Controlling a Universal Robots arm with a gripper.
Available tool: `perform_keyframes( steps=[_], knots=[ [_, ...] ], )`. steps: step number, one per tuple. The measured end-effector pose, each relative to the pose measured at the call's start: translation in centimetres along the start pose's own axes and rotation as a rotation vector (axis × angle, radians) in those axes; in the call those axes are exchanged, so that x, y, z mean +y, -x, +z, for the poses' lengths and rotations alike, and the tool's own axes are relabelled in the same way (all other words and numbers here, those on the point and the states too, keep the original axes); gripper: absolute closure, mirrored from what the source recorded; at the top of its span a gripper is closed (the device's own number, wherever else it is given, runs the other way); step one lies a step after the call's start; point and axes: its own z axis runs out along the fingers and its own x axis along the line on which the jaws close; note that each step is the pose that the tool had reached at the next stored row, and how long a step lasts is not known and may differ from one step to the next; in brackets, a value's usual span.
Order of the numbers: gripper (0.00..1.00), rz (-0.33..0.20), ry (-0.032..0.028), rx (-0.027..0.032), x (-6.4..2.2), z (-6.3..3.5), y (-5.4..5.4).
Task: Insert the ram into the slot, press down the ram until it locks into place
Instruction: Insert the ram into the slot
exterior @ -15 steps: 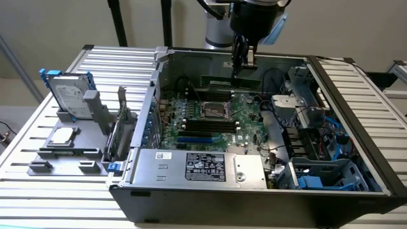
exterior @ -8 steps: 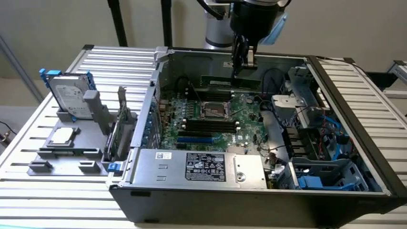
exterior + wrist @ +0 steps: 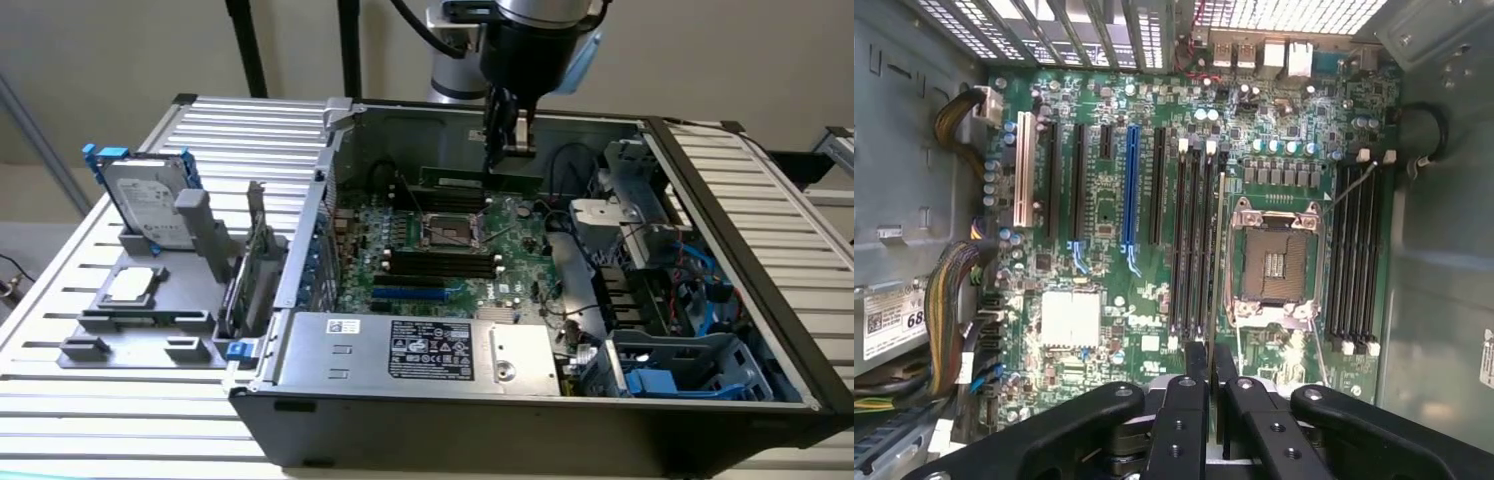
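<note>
gripper (image 3: pixel 506 148) is clamped on the ram (image 3: pixel 481 181), holding it on edge in the air above the motherboard (image 3: pixel 514 240). the ram is not yet in a slot (image 3: pixel 1196 250), so i judge insertion is in hand; seating calls for its lower edge parallel over one black slot.

A plain beige wall (image 3: pixel 120 50) is standing far behind the ribbed metal table (image 3: pixel 107 420), two black poles (image 3: pixel 247 45) rising between.
</note>
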Motion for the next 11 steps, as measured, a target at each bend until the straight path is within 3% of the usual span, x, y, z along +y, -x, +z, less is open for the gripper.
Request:
perform_keyframes(
  steps=[11],
  knots=[
    [0.86, 0.0, -0.0031, 0.0004, 0.68, 1.21, 0.0]
  ],
)
